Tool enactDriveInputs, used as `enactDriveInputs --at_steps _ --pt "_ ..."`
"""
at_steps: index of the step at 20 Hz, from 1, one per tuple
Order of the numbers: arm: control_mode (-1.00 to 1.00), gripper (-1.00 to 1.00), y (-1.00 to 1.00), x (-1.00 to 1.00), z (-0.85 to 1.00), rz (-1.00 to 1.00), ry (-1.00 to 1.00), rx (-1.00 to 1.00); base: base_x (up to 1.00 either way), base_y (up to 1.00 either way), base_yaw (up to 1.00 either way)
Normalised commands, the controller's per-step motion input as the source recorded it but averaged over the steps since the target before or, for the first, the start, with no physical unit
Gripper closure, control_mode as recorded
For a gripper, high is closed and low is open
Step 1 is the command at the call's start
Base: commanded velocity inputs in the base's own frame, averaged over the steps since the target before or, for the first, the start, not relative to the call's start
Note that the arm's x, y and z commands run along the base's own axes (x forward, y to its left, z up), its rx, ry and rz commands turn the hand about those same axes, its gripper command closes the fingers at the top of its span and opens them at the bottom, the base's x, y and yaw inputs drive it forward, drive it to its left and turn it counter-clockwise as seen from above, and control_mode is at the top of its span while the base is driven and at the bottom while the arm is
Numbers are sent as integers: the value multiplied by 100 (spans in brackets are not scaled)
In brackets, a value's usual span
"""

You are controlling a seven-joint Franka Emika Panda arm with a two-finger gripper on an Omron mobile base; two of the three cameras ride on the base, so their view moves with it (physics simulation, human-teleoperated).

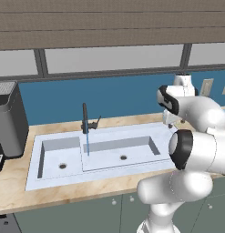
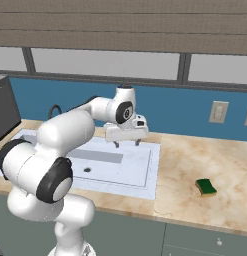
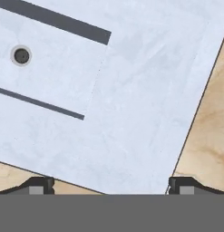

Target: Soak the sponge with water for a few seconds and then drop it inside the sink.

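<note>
While the wide-open, empty claw (image 2: 126, 143) hung over the pale blue-white sink's (image 2: 145, 175) right edge, the green-and-yellow sponge (image 2: 206, 187) lay unfetched on the marbled bench (image 2: 215, 155), so reaching rightward seemed next.

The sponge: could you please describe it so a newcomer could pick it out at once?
Start at the pale sink set in the marbled counter. To its right, alone on bare stone, lies the sponge: a small flat slab, dark green on top and yellow beneath, unlike anything nearby.
</note>
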Motion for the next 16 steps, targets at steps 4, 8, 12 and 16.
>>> enactDriveInputs --at_steps 4,8,12,16 --pt "-100 -100 -54 -2 0 21 -2 0 0 0 0" --pt "-100 -100 -54 -1 -1 21 0 0 0 0 0" --pt "-100 -100 -52 -4 -7 17 2 0 0 0 0" --pt "-100 -100 -54 0 -3 8 1 0 0 0 0"
